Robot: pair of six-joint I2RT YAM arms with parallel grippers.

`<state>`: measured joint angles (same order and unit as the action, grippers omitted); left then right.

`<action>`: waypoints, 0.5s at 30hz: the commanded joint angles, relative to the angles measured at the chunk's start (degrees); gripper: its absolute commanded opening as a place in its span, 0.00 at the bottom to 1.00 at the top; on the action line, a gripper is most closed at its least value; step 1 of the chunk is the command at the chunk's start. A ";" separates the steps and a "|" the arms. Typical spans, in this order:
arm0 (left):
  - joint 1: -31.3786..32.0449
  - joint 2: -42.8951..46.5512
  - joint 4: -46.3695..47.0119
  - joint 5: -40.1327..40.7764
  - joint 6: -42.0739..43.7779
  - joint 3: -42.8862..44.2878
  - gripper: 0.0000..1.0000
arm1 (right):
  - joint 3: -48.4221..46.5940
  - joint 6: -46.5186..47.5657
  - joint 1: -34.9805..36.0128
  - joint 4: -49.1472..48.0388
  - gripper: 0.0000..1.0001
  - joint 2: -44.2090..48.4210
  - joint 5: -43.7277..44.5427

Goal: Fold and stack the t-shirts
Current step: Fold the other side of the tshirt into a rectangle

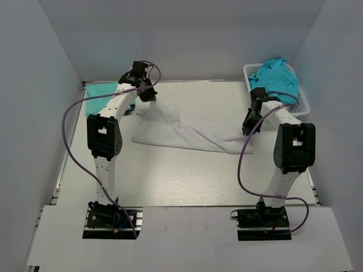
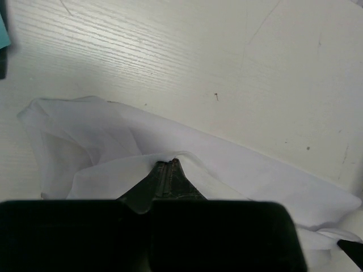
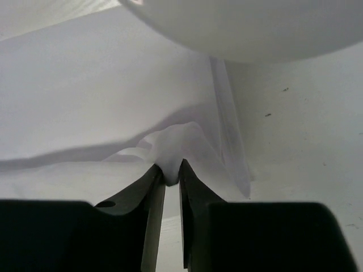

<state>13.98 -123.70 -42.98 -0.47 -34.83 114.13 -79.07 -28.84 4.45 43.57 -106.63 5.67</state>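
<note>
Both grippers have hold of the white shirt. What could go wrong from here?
1. The right gripper pinches only a small nub of the white t-shirt at its fingertips; pulling it taut may slip it free.
2. The cloth lies bunched and creased between the right gripper and the left gripper, so a fold could come out crooked.
3. The left gripper is close to the teal t-shirt; a wide swing might snag it.
</note>
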 commanded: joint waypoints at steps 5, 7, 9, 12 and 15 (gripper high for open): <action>-0.18 -5.85 -6.93 -1.64 2.57 6.53 0.64 | -6.36 1.76 -0.23 0.11 0.60 -0.07 4.43; -0.18 -6.91 -8.43 -2.16 2.57 9.25 1.00 | -8.02 2.81 -0.14 0.29 0.64 0.71 4.70; -0.18 -6.91 -8.43 -2.86 2.05 9.89 1.00 | -8.30 3.96 0.30 -0.76 0.77 2.73 3.92; -0.18 -4.10 -6.07 -3.92 2.05 7.88 1.00 | -6.10 5.45 0.91 -4.01 0.90 5.89 0.05; 0.52 -0.24 -4.74 -4.54 1.52 3.92 1.00 | -3.56 5.99 1.87 -7.26 0.90 8.27 -3.47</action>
<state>14.00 -131.81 -49.36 -3.36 -33.01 119.39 -83.90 -24.75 5.06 40.56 -103.48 6.02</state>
